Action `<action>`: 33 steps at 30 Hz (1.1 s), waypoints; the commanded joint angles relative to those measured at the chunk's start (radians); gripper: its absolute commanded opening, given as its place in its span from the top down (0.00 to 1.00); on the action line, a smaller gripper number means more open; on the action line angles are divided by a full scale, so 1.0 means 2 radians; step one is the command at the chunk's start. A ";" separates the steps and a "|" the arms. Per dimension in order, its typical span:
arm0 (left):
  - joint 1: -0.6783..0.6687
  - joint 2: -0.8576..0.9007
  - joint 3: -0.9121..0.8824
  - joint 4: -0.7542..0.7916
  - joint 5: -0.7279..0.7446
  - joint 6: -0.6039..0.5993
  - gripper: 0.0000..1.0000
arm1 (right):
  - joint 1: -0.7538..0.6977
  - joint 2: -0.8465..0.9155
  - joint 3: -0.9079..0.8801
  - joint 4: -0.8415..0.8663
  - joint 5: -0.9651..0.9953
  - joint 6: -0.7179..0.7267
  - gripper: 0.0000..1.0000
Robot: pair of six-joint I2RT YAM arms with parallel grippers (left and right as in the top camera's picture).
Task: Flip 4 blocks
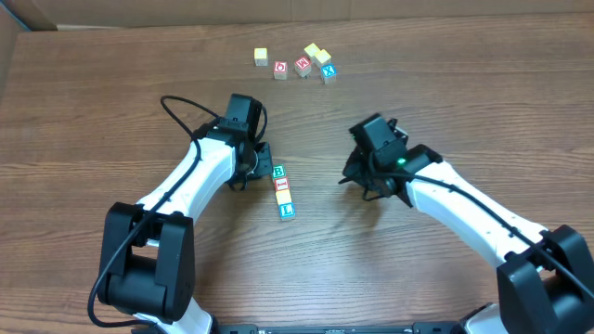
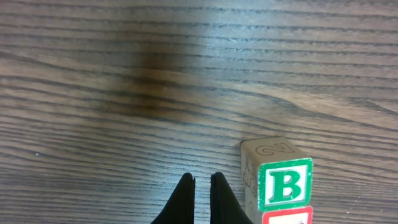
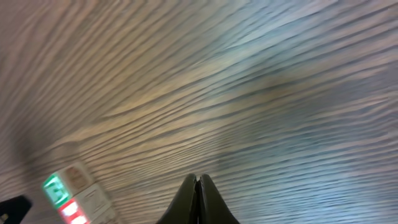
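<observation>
While wood-grain tabletop (image 1: 445, 83) stretches open ahead of both arms, the left pincer (image 2: 200, 182) sits pressed together, pinching nothing, with the row of four blocks (image 1: 282, 192) just to its right, the green B block (image 2: 285, 185) nearest. Well right of that row, the right pincer (image 3: 198, 182) is pressed together too. A cluster of loose cubes (image 1: 302, 63) lies far ahead, by the far edge.

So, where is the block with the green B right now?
In the overhead view the green B block sits at the far end of the four-block row, touching the red-marked block, just right of the left end effector.
</observation>
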 commanded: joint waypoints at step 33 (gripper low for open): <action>-0.027 0.032 -0.005 0.012 -0.001 0.000 0.96 | -0.013 -0.002 -0.009 -0.008 0.041 -0.017 0.96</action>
